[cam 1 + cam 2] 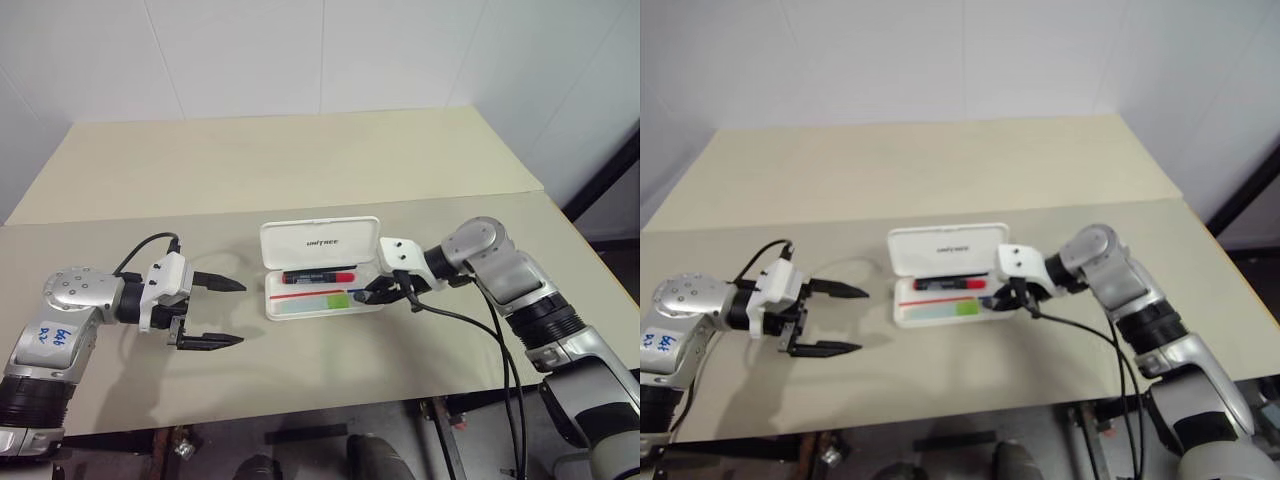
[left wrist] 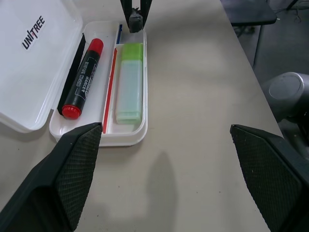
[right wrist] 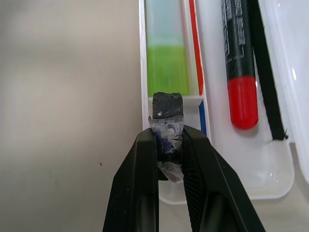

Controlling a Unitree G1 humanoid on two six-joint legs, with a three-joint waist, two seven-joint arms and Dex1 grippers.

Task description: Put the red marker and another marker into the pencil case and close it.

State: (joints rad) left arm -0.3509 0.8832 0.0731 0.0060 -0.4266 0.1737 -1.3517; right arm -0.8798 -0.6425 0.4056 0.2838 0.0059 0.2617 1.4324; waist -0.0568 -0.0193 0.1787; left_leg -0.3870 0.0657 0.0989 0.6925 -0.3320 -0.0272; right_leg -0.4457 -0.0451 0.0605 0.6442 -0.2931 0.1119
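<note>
The white pencil case [image 1: 320, 240] lies open at mid-table, lid tipped back. In its tray the red marker [image 1: 318, 276] lies along the hinge side, black barrel with a red end. The pale green marker [image 1: 315, 300] with a lime cap lies in the front compartment. My right gripper [image 3: 168, 133] hangs over the tray's right end, just past the lime cap, shut on a small dark object [image 3: 167, 105] with a silvery wrapped part. My left gripper [image 1: 240, 314] is wide open and holds nothing, a short way left of the case, pointing at it.
The case sits on a beige table [image 1: 300, 160] with a seam across it behind the lid. The front edge runs just below both arms. Black cables [image 1: 470, 330] trail from the right wrist across the table's front right.
</note>
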